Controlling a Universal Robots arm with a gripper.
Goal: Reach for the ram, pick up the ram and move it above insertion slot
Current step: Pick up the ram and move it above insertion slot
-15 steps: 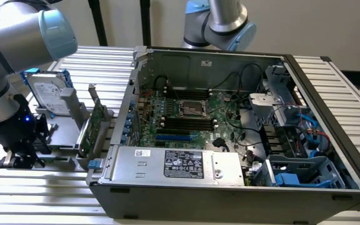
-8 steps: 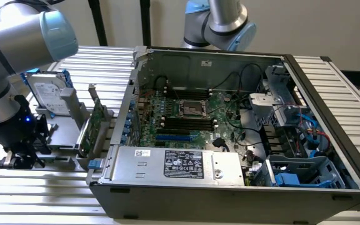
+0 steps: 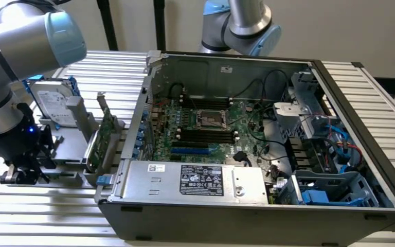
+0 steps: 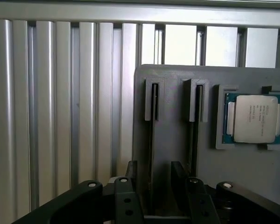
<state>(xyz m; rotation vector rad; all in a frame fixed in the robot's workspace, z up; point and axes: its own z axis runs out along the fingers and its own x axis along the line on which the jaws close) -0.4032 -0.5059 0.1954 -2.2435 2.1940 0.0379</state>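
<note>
Tool, exterior view's left, over grey holder on worktop: jaws wide, holding nothing, astride the ram standing edge-on in its slot. Reach looks nearly done; grasp, lift, carry to motherboard not yet done.

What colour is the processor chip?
Silver with a green border; the processor chip shows best in the wrist view.

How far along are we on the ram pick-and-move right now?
Done: the reach looks about complete. The gripper is open over the grey holder, with a finger on either side of the ram, seen edge-on.
In hand: nothing is gripped; the ram stands in its holder slot.
Left: closing on it, lifting it, and carrying it above the memory slots in the computer case.
</note>
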